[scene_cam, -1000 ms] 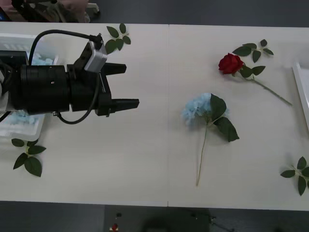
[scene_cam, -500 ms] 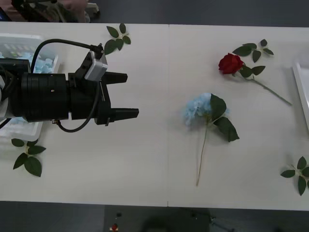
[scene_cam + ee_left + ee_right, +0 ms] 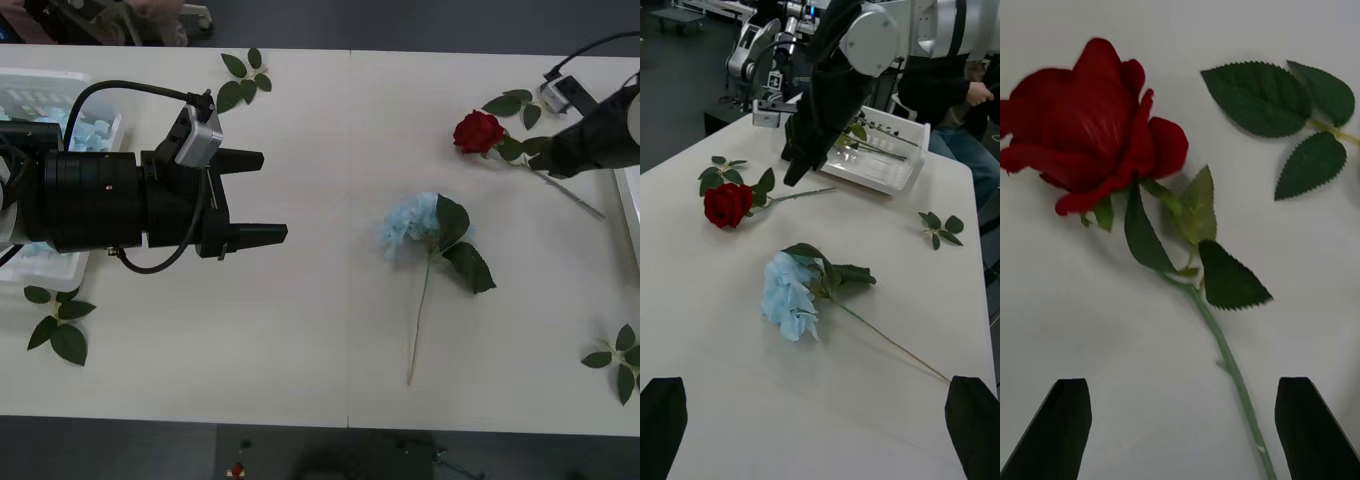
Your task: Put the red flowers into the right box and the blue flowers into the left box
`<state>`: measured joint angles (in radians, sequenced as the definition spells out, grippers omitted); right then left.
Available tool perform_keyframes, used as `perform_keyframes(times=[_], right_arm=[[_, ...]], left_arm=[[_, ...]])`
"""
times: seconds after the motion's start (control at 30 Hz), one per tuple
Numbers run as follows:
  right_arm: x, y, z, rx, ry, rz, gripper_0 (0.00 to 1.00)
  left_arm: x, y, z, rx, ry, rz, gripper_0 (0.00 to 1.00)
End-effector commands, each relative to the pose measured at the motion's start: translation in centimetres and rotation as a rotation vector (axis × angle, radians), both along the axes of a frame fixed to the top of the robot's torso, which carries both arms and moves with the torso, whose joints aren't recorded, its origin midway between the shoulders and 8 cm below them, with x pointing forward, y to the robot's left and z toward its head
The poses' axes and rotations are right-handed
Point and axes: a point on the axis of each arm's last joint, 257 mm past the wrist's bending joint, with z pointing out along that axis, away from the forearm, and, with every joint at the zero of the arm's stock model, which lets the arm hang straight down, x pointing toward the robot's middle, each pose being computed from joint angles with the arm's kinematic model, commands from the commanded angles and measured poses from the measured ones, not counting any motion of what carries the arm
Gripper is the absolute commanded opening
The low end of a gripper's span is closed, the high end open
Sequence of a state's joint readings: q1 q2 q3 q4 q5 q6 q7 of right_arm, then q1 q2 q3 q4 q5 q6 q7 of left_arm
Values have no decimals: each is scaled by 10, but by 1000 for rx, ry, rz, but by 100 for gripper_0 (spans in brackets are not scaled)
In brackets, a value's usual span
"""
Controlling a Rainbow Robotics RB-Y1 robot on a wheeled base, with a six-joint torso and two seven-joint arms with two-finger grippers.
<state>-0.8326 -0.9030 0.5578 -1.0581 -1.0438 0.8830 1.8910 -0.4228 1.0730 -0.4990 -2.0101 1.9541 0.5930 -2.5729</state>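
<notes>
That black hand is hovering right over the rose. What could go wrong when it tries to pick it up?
The right hand is open above the rose, its fingers either side of the thin stem. A stem that slim, flat on the table, might slip out as the fingers shut. A loose leaf sprig lies close by and could be swept along. The left hand, also open, waits farther from the blue flower, so a clash seems unlikely.

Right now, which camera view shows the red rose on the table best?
The right wrist view: the red rose fills it, petals, leaves and stem sharp, between the open right gripper fingers. The front view shows it small beside that gripper; the left wrist view shows it farther off, beyond the blue flower.
</notes>
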Motion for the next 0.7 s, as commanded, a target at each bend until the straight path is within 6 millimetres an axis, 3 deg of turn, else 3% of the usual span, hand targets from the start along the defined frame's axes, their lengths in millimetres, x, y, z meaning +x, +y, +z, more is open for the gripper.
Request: perform_keyframes(times=[0.03,0.17,0.4,0.7], right_arm=[[35,28,16,81,-49,-61,72],[55,47,10,76,-75,-74,72],[62,58,-7,18,-51,-85,71],[70,46,-22,-118,-108,-67,72]], left_arm=[[0,-2,11,11,-57,-18,100],[0,-2,11,11,-57,-18,100],[0,-2,11,11,-57,-18,100],[0,-2,11,11,-57,-18,100]])
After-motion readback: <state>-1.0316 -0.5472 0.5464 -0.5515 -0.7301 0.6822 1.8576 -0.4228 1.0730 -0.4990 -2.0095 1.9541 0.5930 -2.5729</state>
